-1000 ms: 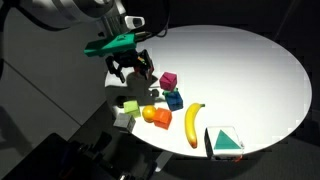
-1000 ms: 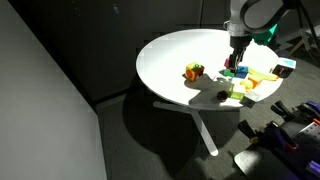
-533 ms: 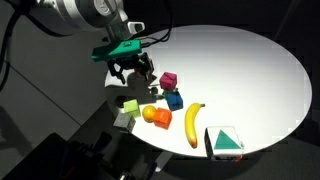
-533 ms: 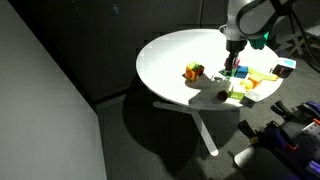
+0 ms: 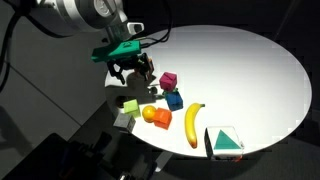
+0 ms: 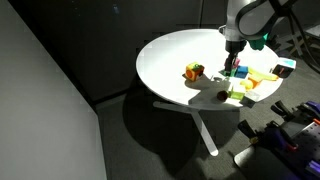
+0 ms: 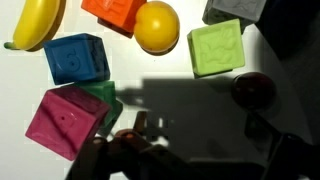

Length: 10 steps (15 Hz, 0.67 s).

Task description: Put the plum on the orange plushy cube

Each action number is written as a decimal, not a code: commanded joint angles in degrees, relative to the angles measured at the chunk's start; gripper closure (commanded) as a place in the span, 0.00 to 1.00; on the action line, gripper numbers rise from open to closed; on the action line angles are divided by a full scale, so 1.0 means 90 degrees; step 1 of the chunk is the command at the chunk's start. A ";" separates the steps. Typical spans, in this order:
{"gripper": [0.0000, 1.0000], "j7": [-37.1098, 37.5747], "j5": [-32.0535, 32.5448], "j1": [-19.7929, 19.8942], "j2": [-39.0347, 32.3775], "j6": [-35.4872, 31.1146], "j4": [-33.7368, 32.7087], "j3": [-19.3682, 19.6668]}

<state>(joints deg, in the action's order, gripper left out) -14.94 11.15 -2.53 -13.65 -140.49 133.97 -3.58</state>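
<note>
Arm [image 5: 85,15] shifted slightly | jaws spread, empty | round white table [image 5: 240,70], dark room

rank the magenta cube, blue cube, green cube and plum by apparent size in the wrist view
1. magenta cube, largest
2. blue cube and green cube, too alike to separate
3. plum, smallest, partly in shadow

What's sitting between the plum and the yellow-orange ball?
The green cube lies between the plum and the yellow-orange ball; the wrist view shows it.
</note>
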 commanded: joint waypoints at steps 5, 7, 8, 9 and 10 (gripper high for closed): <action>0.00 -0.0327 0.0052 -0.0034 -0.0436 -0.0643 -0.0065 -0.0172; 0.00 -0.0435 0.0041 -0.0017 -0.0527 -0.0812 -0.0026 -0.0215; 0.00 -0.0519 0.0029 -0.0003 -0.0564 -0.0912 -0.0003 -0.0243; 0.00 -0.0587 0.0018 0.0007 -0.0605 -0.0998 0.0008 -0.0269; 0.00 -0.0680 -0.0003 0.0020 -0.0637 -0.1078 0.0020 -0.0307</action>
<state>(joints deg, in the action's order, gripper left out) -18.41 11.20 -2.97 -18.73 -148.03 134.00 -5.43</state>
